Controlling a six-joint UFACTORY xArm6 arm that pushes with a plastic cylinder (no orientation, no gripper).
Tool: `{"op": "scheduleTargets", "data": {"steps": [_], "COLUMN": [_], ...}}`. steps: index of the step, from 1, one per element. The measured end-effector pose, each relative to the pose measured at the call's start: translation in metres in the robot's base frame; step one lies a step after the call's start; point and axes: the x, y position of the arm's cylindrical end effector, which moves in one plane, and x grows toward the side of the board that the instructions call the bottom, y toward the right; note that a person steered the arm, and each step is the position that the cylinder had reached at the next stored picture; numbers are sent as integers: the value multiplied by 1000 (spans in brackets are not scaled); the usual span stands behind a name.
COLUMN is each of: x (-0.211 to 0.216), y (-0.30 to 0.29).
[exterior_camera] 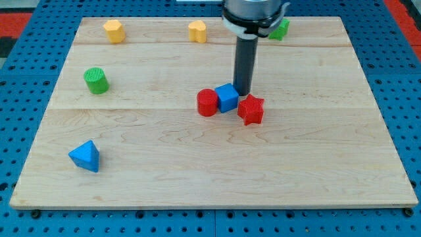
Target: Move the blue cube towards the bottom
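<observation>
The blue cube (pixel 227 97) sits near the middle of the wooden board (pixel 210 164). A red cylinder (pixel 207 103) touches its left side and a red star-shaped block (pixel 250 109) lies just to its lower right. My tip (pixel 242 91) stands right behind the blue cube's upper right corner, touching or almost touching it, and behind the red star block.
A green cylinder (pixel 96 80) stands at the left. A blue triangular block (pixel 85 157) lies at the lower left. Two yellow blocks (pixel 114 31) (pixel 197 31) sit along the top edge. A green block (pixel 280 29) shows partly behind the arm at the top.
</observation>
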Motion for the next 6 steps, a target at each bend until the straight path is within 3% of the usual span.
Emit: {"op": "scheduleTargets", "data": {"steps": [2,3,6], "x": [-10,-10,71], "y": [0,-50,-59]}}
